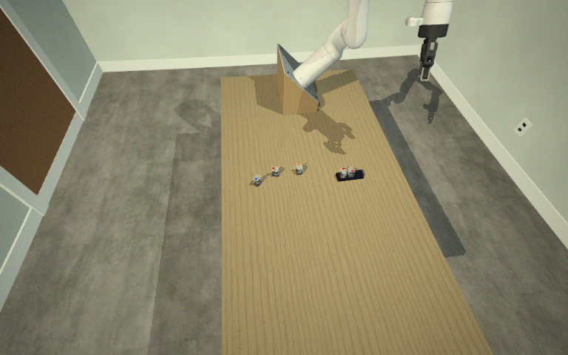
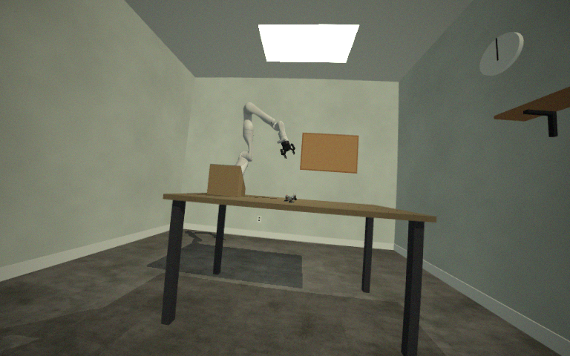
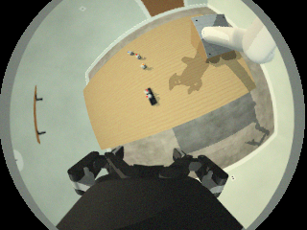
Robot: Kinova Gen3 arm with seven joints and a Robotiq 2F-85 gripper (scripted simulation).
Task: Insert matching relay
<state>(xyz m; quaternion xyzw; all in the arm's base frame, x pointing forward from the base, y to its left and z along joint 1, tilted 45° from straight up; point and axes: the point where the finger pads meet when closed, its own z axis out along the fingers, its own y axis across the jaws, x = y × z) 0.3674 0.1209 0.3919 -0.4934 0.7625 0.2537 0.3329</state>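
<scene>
Relays sit far below the hand [image 1: 426, 72] in the top view. Two with red buttons stand in the black rack [image 1: 350, 175]. The loose red relay [image 1: 274, 170] stands farther from the hand, between an orange one [image 1: 298, 168] and a blue one [image 1: 257, 180]. From the side view, the hand hangs high above the table [image 2: 357, 208], spread wide and holding nothing. In the wrist view, everything looks tiny. The hand could grab the wrong color because the loose ones stand close together.

Pale green walls [image 2: 84, 138] | grey mottled floor [image 2: 260, 319] | long wooden table on black legs [image 2: 413, 272] | bright ceiling light panel [image 2: 309, 41] | cork board [image 2: 329, 153] | round wall clock [image 2: 499, 53] | brown wall shelf [image 2: 537, 107]
</scene>
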